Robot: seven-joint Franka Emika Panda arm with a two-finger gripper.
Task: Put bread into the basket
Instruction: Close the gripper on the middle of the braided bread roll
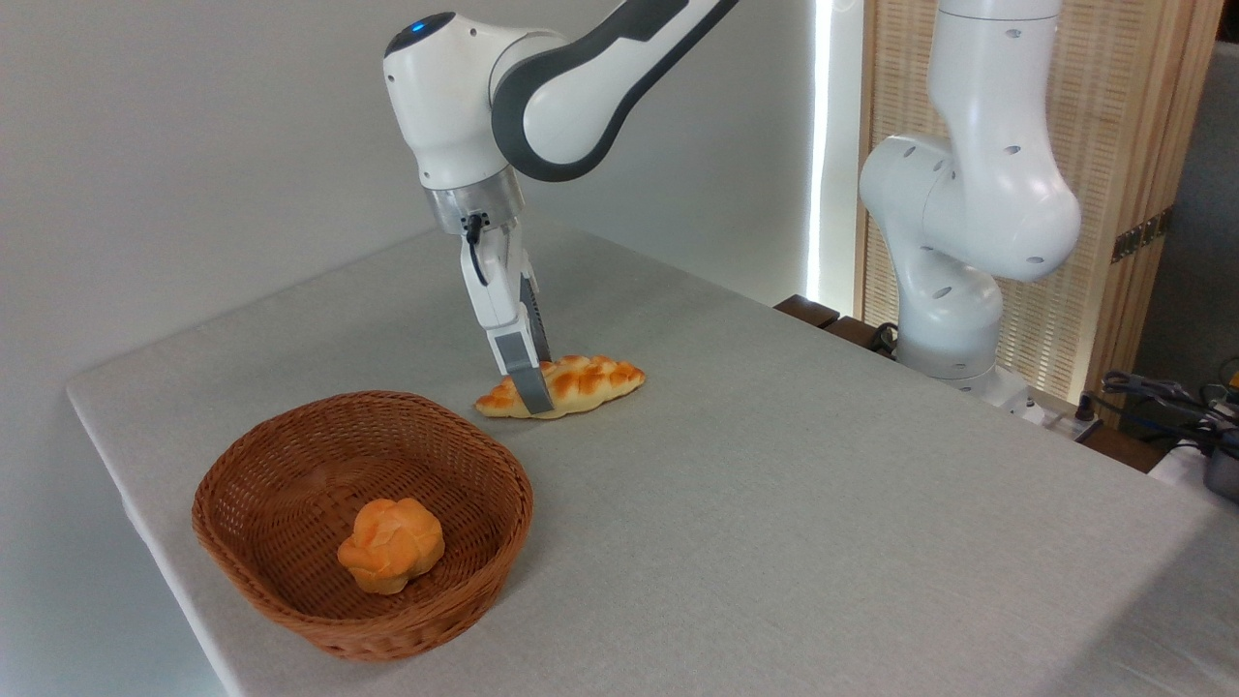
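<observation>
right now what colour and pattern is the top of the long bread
Golden-brown cross-hatched bumps over pale yellow sides on the bread, seen in the fixed camera view.

The near finger [530, 385] hides part of the bread [581, 379]; jaws' grip unclear.

Arm reaches down, tool [535, 392] pointing straight at the table.

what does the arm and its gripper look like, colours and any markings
The arm is glossy white with dark grey joint bands and a small blue light on top. A silver metal ring and a short black cable sit at the wrist. The gripper has a white body and slim grey fingers.
</observation>
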